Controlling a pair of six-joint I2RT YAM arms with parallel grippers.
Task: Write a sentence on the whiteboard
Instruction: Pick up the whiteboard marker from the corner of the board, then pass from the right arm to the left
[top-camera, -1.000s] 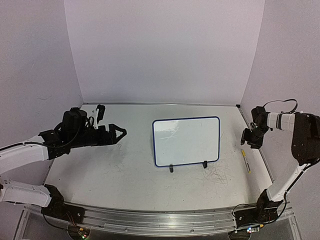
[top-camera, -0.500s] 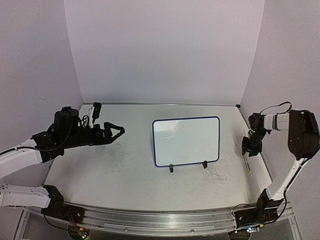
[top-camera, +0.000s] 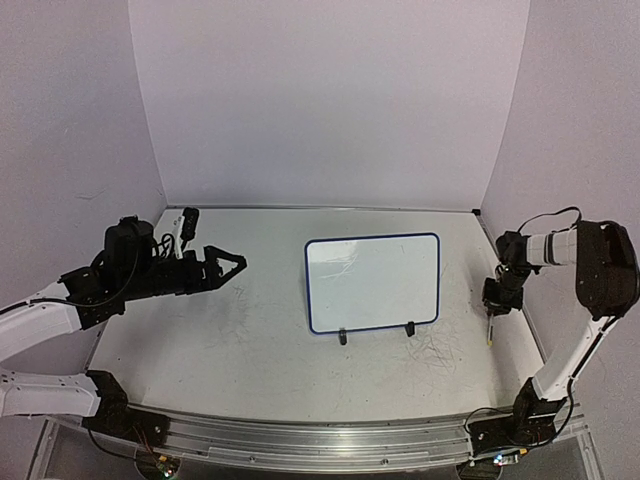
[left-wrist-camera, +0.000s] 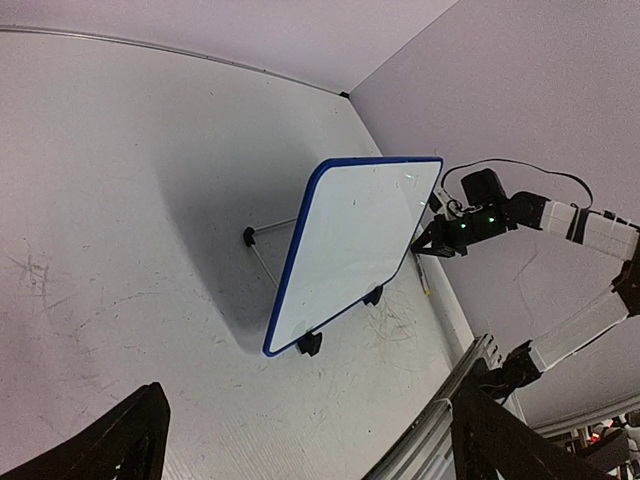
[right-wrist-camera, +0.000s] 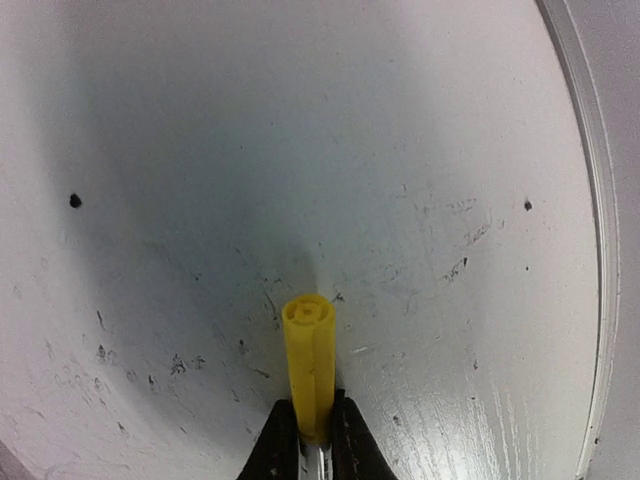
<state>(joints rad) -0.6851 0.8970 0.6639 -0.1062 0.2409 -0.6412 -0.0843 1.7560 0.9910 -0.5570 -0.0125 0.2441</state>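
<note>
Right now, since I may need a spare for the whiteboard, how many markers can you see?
1: a yellow marker gripped by the right gripper, near the table's right edge. A small dark object at the back left is too unclear to name.

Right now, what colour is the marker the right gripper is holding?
Yellow. The marker clamped in the right gripper shows best in the right wrist view.

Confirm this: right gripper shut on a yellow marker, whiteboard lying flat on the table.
Wrong on the whiteboard: it stands tilted on its feet, as the left wrist view shows. The right gripper is shut on the yellow marker.
</note>
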